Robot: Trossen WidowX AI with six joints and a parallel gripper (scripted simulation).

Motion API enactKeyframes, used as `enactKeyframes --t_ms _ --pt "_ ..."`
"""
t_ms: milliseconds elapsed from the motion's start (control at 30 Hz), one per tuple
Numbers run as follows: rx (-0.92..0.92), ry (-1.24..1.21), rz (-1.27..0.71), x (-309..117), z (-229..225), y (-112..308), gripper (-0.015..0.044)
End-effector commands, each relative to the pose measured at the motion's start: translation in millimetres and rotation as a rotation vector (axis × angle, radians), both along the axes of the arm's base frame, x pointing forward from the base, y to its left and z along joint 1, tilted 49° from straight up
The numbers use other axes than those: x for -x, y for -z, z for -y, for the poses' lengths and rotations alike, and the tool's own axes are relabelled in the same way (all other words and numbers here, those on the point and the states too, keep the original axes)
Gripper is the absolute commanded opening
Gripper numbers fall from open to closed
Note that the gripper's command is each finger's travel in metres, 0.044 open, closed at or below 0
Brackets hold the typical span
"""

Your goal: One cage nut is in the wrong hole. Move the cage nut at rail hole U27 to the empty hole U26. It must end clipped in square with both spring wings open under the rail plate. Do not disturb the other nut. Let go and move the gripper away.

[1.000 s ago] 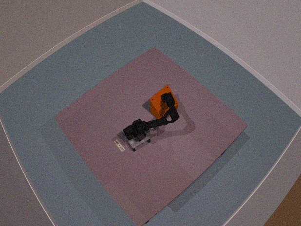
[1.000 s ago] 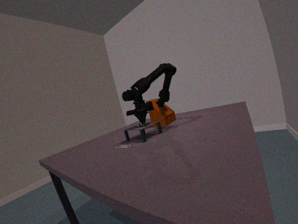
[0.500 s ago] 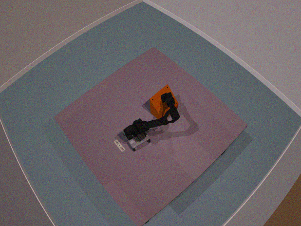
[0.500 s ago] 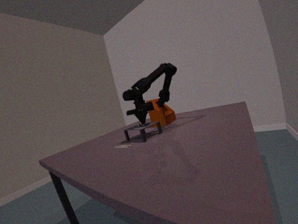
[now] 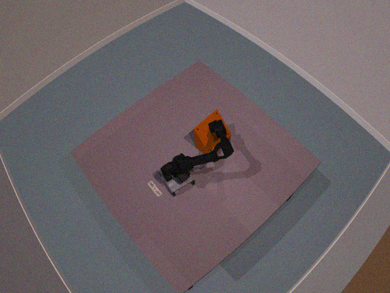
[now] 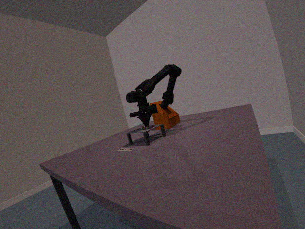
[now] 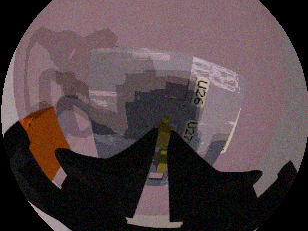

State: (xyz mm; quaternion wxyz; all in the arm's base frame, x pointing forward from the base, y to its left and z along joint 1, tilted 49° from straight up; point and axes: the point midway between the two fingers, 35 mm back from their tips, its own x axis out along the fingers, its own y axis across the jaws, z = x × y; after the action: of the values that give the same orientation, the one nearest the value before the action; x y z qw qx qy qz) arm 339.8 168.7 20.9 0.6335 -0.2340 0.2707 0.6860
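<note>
Counter: its near edge runs in front of everything in the exterior view; the counter (image 5: 139,132) (image 6: 177,172) (image 7: 200,24) offers broad open room on the right.
Printed card: the card (image 5: 154,188) (image 6: 126,149) lies flat, just beside the rail stand on its near left.
Rail stand: the rail stand (image 5: 172,189) (image 6: 146,138) (image 7: 112,61) is a grey plate raised on dark legs; its rim looks easy to knock on a low sideways move.
U26 hole: the dark square U26 hole (image 7: 177,89) shows beside its label, apparently unfilled.
Cage nut: the cage nut (image 6: 143,128) (image 7: 165,124) is at the U27 position, between the tips – whether its wings are free of the plate, I cannot tell.
End effector: the end effector (image 5: 182,179) (image 6: 146,127) (image 7: 164,130) is clenched on the cage nut, pointing down.
Handling: probably light and stiff, with springy wings and slick metal; best pinched squarely across the cage, leaving the wings room to flex.
Second yellowish piece: the yellowish piece (image 7: 162,160) sits close behind the tips, probably the other nut – lift straight, without swinging that way.
Orange base: the orange base (image 5: 204,124) (image 6: 160,121) (image 7: 47,141) stands farthest, limiting retreat; upward seems roomier.
</note>
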Motion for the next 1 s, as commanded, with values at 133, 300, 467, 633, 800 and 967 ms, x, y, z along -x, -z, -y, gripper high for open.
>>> enactKeyframes --t_ms 133,300,467,633,800,967 --pt "0.004 0.012 0.010 0.8 0.5 -1.1 0.0026" --pt "0.004 0.019 0.015 1.2 0.5 -1.3 0.0026" --pt "0.004 0.022 0.018 1.3 0.5 -1.4 0.0026" --pt "0.004 0.027 0.022 1.6 0.5 -1.5 0.0026" --pt "0.004 0.032 0.027 1.9 0.5 -1.6 0.0026" --pt "0.005 0.035 0.030 2.0 0.5 -1.7 0.0026"
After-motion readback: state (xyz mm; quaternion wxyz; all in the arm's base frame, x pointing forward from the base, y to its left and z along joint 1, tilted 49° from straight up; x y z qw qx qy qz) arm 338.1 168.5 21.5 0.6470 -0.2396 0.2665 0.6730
